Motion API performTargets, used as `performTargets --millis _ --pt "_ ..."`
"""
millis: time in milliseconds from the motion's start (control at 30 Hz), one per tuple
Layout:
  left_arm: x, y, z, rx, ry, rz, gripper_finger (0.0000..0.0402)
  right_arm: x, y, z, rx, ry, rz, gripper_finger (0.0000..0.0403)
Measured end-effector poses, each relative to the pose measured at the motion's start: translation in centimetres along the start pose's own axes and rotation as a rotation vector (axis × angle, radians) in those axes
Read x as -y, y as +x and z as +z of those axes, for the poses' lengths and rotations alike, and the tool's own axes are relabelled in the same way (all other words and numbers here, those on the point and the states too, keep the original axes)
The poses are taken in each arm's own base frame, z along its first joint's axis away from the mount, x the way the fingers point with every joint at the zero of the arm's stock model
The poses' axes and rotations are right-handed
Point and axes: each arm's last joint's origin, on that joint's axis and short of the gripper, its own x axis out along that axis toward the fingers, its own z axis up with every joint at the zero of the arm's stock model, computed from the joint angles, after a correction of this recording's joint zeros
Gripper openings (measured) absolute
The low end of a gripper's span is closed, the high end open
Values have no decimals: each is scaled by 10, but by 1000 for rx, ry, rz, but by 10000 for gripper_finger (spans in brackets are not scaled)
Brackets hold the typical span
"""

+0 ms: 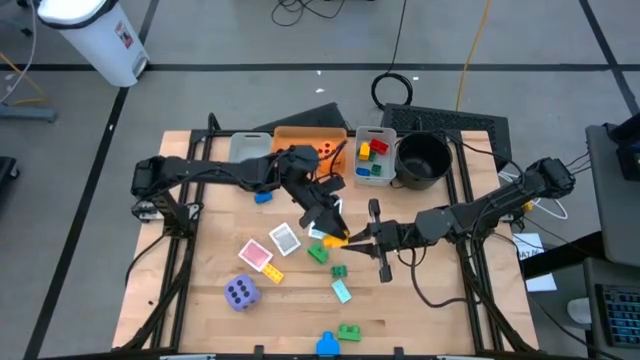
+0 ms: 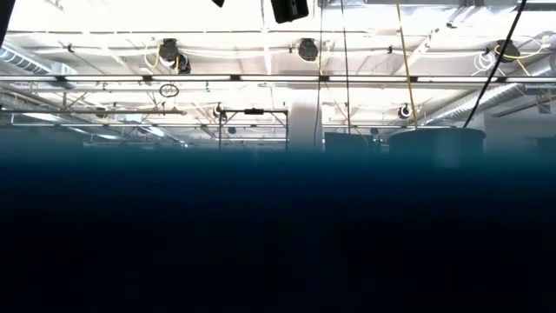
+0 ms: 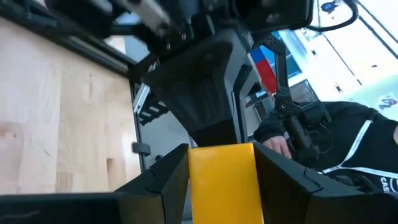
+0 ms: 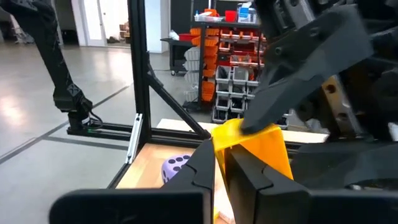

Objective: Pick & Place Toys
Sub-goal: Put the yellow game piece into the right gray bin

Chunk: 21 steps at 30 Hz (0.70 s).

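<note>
A yellow brick [image 1: 337, 240] hangs above the middle of the table between both grippers. My left gripper [image 1: 331, 233] reaches in from the left and is shut on it. My right gripper [image 1: 352, 240] comes from the right, its fingers shut at the brick's other end. On the table below lie a purple die [image 1: 241, 292], picture cards [image 1: 255, 254] [image 1: 285, 238], green bricks [image 1: 318, 253] [image 1: 349, 331] and blue bricks [image 1: 263, 197] [image 1: 326, 345]. An orange die [image 1: 326, 150] sits in the orange bin [image 1: 300, 135]. My left gripper pinches the yellow brick's two opposite sides [image 3: 221, 177] between its two fingers. It comes nearly level from the table's far left. The brick is lifted clear of the table. My right gripper has its shut fingers [image 4: 208, 165] on the brick's near edge [image 4: 239, 140], level, from the table's right. The fingers themselves hide how much of the edge lies between them.
A grey bin [image 1: 375, 157] with bricks and a black bowl [image 1: 422, 158] stand at the far edge, with another grey bin [image 1: 250, 147] left of the orange one. Loose toys cover the near middle of the table. The low view shows the room above a dark blue thing that blocks its lower half.
</note>
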Motion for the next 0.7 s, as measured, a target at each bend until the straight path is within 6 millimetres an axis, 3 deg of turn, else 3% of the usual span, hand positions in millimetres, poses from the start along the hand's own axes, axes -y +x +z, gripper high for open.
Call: performTargets --millis 333,500,700 --pt "1 -24 25 111 98 -80 173 0 0 -3 -18 21 -21 10" --pt "-3 -50 36 157 113 -60 172 8 -2 0 -17 22 -109 9" --pt "11 -93 49 251 188 -27 173 35 -13 3 -78 121 -202 9"
